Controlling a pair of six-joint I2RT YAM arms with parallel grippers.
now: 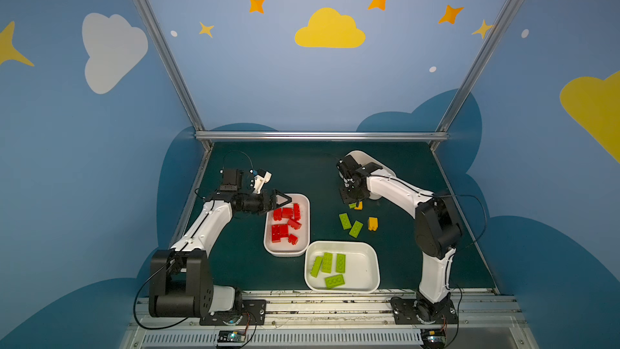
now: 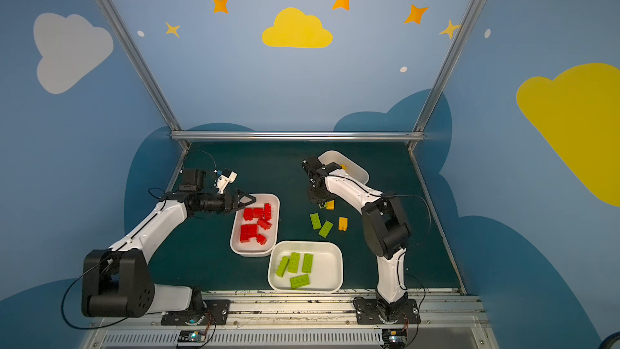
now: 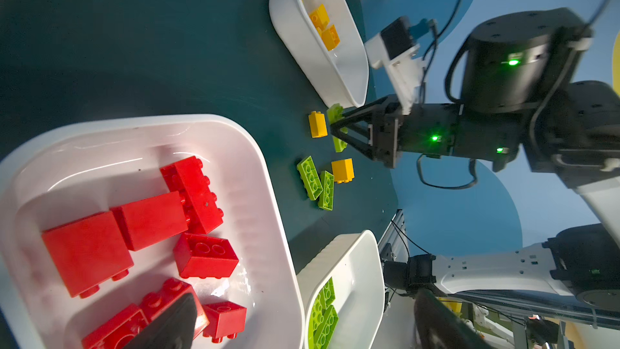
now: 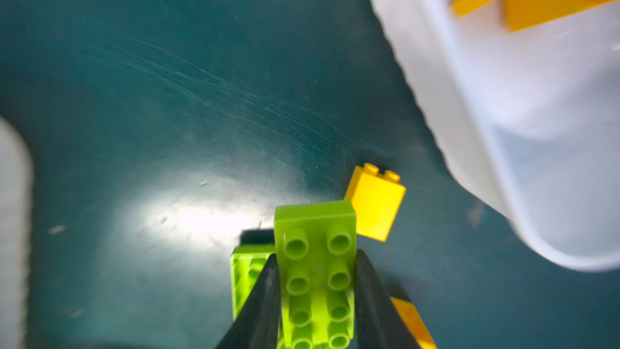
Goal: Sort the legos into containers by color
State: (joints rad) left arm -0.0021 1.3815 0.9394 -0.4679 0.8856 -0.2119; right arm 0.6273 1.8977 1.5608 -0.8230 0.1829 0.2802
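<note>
Meanwhile, the right gripper (image 4: 315,255) had its fingers clenched on a lime green brick (image 4: 315,226), just beside a yellow brick (image 4: 375,209) near the yellow tub (image 4: 503,112). The brick seemed barely off the tabletop (image 4: 167,95). The left gripper (image 1: 281,200) hung with its fingers released over the red tub (image 1: 303,240).

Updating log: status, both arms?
Left gripper open above white plastic tub of red bricks. Right gripper shut on lime green oblong plastic brick. Yellow square plastic brick close beside.
</note>
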